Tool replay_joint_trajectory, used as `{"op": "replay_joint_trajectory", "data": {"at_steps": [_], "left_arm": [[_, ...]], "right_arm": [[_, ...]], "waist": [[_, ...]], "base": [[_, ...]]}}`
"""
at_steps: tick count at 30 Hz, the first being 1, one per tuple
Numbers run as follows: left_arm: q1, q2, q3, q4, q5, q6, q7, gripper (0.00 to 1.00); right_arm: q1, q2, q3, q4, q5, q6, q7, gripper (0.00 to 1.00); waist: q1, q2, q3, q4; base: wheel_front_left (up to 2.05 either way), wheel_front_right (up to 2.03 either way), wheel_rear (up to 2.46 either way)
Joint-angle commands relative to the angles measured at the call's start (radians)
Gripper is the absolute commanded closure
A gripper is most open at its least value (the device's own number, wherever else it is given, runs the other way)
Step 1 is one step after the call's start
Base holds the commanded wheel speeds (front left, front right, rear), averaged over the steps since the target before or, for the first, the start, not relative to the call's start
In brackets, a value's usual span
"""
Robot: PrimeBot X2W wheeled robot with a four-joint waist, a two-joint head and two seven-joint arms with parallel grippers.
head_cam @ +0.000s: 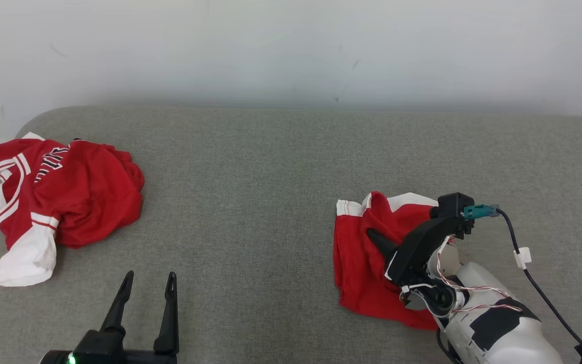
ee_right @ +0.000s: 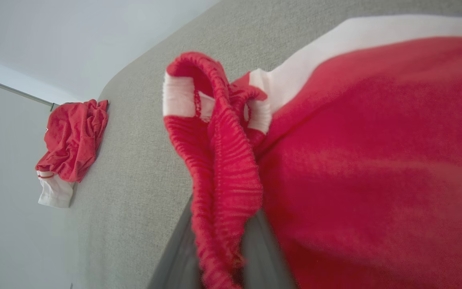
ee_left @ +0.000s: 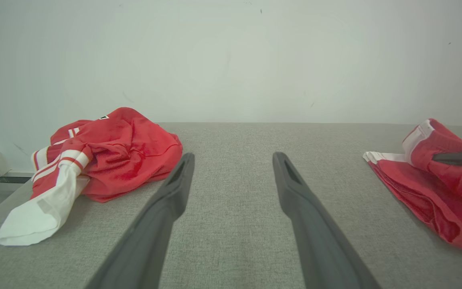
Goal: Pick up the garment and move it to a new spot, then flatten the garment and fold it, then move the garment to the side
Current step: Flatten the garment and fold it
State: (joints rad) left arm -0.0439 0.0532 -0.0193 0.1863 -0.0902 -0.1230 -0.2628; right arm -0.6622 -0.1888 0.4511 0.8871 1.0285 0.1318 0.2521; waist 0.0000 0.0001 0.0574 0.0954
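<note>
The garment [head_cam: 359, 275] is a pair of red shorts with white trim, lying folded on the right of the grey padded surface [head_cam: 260, 202]. My right gripper [head_cam: 373, 234] is shut on its ribbed waistband [ee_right: 223, 160], which runs down between the grey fingers [ee_right: 261, 249] in the right wrist view. A raised fold of the shorts [ee_left: 435, 188] drapes over one dark finger [ee_left: 459, 157] at the right edge of the left wrist view. My left gripper [head_cam: 149, 277] hovers open and empty over bare surface at the lower left, well apart from the shorts; its tips [ee_left: 233, 158] point toward the wall.
A second red garment, a jersey with white sleeves [head_cam: 68, 202], lies bunched at the surface's far left edge [ee_left: 122, 152]. A pale wall [head_cam: 291, 50] rises directly behind. A dark cable [head_cam: 528, 275] trails from my right wrist.
</note>
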Motion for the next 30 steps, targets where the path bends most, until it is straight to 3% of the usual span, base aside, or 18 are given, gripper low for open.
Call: {"op": "replay_joint_trajectory", "data": {"at_steps": [1, 2, 8, 16, 22, 30], "left_arm": [[-0.008, -0.002, -0.003, 0.005, -0.002, 0.0, -0.003, 0.0], [-0.007, -0.003, -0.004, 0.007, -0.002, 0.0, -0.003, 0.0], [0.02, -0.001, 0.012, 0.013, 0.004, -0.002, -0.003, 0.0], [0.046, 0.009, 0.049, -0.004, 0.018, 0.009, -0.003, 0.0], [0.062, 0.013, 0.078, -0.028, 0.025, 0.022, -0.003, 0.0], [0.074, 0.018, 0.101, -0.051, 0.043, 0.044, -0.003, 0.0]], "right_arm": [[-0.009, 0.014, 0.006, 0.009, -0.015, -0.002, -0.016, 0.22], [-0.01, 0.019, 0.008, 0.019, -0.022, -0.002, -0.026, 0.0], [-0.006, -0.001, 0.024, -0.016, -0.045, -0.002, -0.094, 0.0], [0.026, -0.091, 0.02, -0.145, -0.054, -0.002, -0.207, 0.0], [0.07, -0.174, 0.014, -0.228, -0.138, -0.002, -0.379, 0.0], [0.15, -0.207, -0.024, -0.318, -0.291, -0.002, -0.507, 0.0]], "waist": [[0.0, -0.0001, -0.004, 0.01], [0.0, -0.0001, -0.007, 0.012], [0.0, -0.0001, -0.03, 0.003], [0.0, -0.0001, -0.047, -0.04], [0.0, -0.0001, -0.05, -0.081], [0.0, -0.0001, -0.047, -0.129]], "base": [[0.0, 0.0, 0.0], [0.0, 0.0, 0.0], [0.0, 0.0, 0.0], [0.0, 0.0, 0.0], [0.0, 0.0, 0.0], [0.0, 0.0, 0.0]]}}
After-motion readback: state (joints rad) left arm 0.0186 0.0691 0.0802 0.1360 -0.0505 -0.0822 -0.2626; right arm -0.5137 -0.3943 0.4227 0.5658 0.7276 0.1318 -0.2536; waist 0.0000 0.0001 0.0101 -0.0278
